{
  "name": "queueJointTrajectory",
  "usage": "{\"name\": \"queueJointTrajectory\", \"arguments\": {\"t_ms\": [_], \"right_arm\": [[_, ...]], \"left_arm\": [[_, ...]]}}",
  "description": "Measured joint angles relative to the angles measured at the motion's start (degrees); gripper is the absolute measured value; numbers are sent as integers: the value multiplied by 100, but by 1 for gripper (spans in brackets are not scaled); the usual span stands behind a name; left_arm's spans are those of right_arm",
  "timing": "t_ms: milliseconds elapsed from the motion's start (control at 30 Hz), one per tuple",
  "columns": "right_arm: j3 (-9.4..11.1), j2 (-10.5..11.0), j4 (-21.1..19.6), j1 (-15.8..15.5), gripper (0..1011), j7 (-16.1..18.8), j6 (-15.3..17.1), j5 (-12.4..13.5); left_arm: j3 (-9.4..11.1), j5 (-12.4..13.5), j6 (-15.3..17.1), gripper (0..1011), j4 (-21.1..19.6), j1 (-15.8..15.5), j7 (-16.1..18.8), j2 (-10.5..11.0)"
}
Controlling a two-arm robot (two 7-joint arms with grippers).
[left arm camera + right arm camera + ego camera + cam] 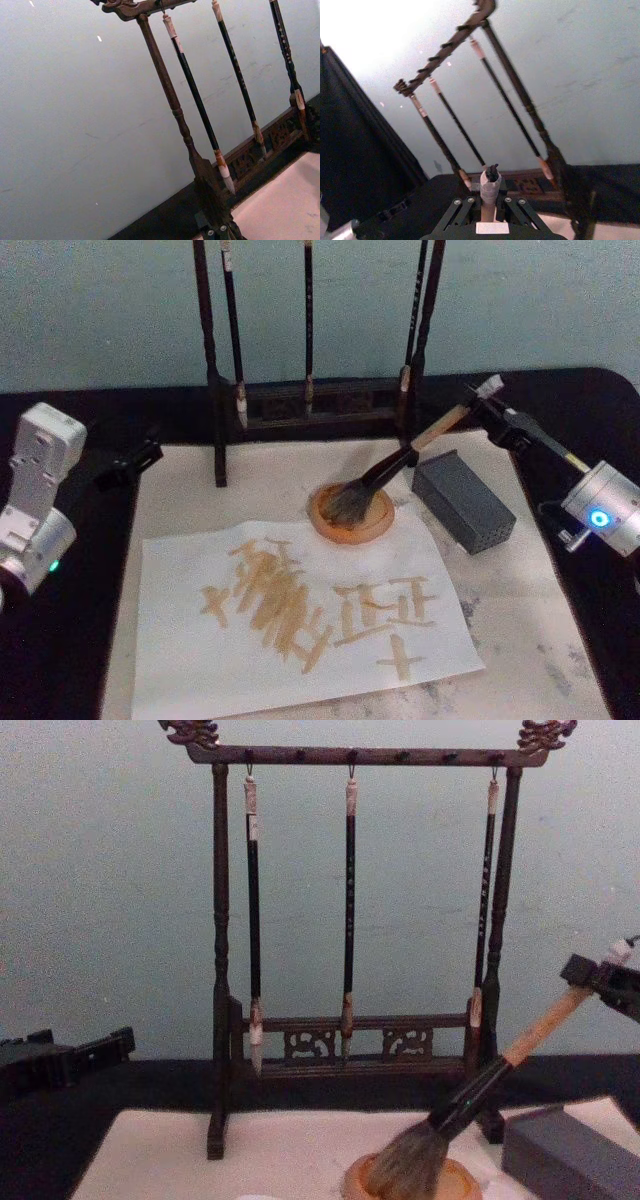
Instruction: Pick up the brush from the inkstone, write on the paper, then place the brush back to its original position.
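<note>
Fingers of my right gripper (480,400) clamped on brush (400,462) handle top, bristles in inkstone (345,533); left gripper (140,458) idle, far left.

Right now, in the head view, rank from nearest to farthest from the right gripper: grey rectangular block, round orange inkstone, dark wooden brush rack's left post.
From the right gripper, shut on the tan-handled brush:
1. Grey rectangular block, right side, closest.
2. Round orange inkstone, in the middle.
3. Dark wooden brush rack's left post, back left.
</note>
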Motion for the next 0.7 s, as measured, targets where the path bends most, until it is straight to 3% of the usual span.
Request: {"name": "queueJointTrajectory", "arguments": {"t_ms": [500, 700], "right_arm": [[-250, 376, -1138, -287, 166, -192, -203, -361], [-384, 542, -1677, -444, 166, -313, -317, -669]], "left_arm": [[0, 0, 0, 1002, 0, 0, 0, 0], [0, 0, 0, 1002, 0, 0, 0, 0]]}}
